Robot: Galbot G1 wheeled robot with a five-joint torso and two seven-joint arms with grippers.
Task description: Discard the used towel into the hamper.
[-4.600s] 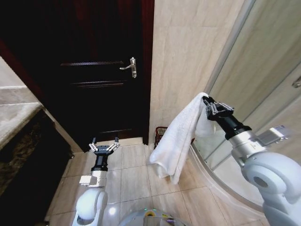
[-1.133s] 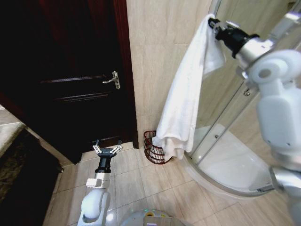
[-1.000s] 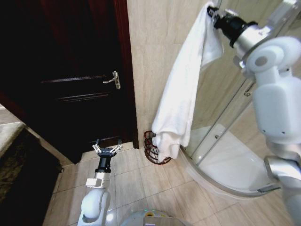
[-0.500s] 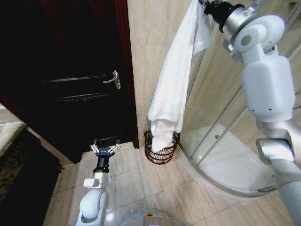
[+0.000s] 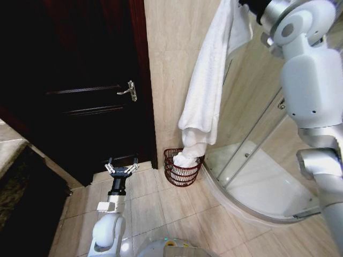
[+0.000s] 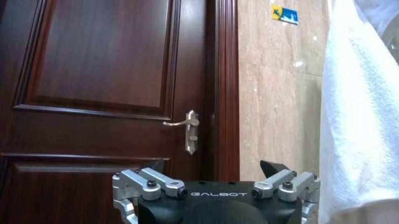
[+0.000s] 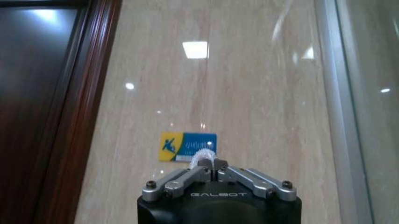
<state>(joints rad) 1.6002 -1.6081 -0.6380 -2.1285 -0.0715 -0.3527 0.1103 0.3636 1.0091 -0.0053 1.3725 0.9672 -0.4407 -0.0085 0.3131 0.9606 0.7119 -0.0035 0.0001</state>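
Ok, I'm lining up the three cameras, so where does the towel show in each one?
Head view: the towel hangs from top centre, its end in the hamper.
Left wrist view: a white sheet beside the tiled wall.
Right wrist view: a white tuft pinched in the right claw.
Shared landmark: the dark door frame.

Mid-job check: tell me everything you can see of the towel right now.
The towel is white, soft terry by its look, and hangs long and loosely folded from the right claw, which is shut on a small tuft of its top edge, high up by the tiled wall. A shorter flap drapes beside the claw. Its bunched lower end rests inside the hamper, the dark red-brown openwork basket on the floor beside the shower enclosure. In the left wrist view its nubbly fabric fills the edge beside the wall.
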